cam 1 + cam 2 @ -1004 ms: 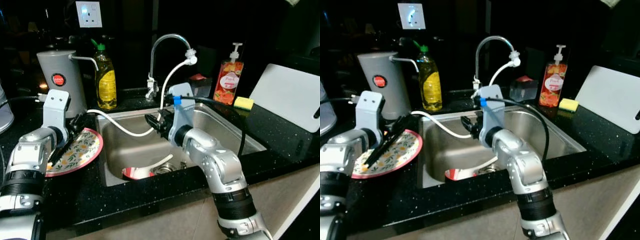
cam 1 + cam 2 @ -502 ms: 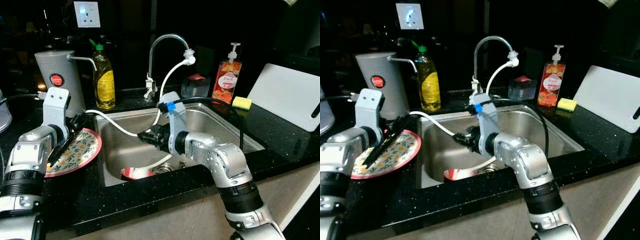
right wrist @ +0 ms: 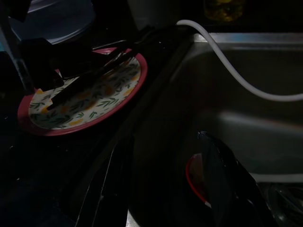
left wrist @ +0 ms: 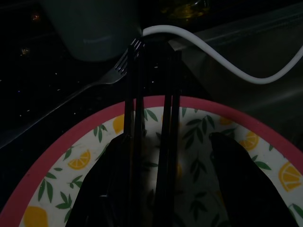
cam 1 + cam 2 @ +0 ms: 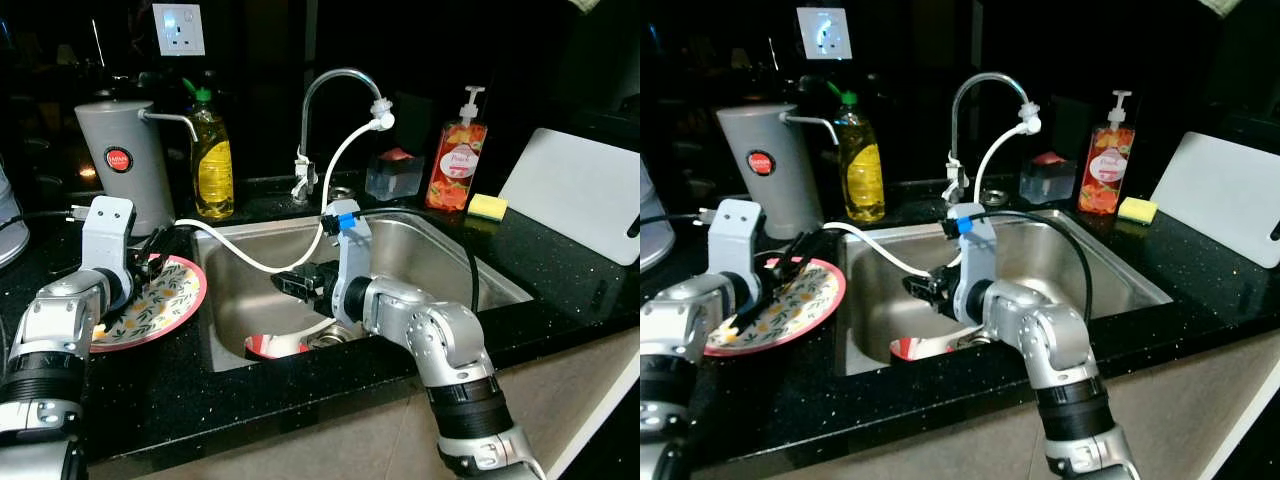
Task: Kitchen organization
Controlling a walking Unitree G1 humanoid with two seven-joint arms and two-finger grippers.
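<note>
A floral plate with a red rim (image 5: 165,300) lies on the black counter left of the sink (image 5: 500,285). My left gripper (image 5: 160,240) hovers low over it. Its long black fingers (image 4: 133,94) stand wide apart, with black chopsticks between them. The chopsticks' tips are near the head of a fork (image 4: 113,73) that lies on the counter beyond the plate. My right gripper (image 5: 278,283) reaches into the sink, open and empty, above a red-rimmed dish (image 5: 270,347) on the sink bottom. A white hose (image 5: 240,255) runs from the faucet (image 5: 330,80) across the sink toward the plate.
Behind the plate stand a grey kettle (image 5: 125,165) and a yellow dish-soap bottle (image 5: 212,160). At the back right are an orange soap dispenser (image 5: 455,160), a clear box (image 5: 393,175), a yellow sponge (image 5: 487,206) and a leaning white cutting board (image 5: 580,205).
My right gripper has dropped lower into the sink and swung left, toward the red-rimmed dish. The left gripper stays over the plate.
</note>
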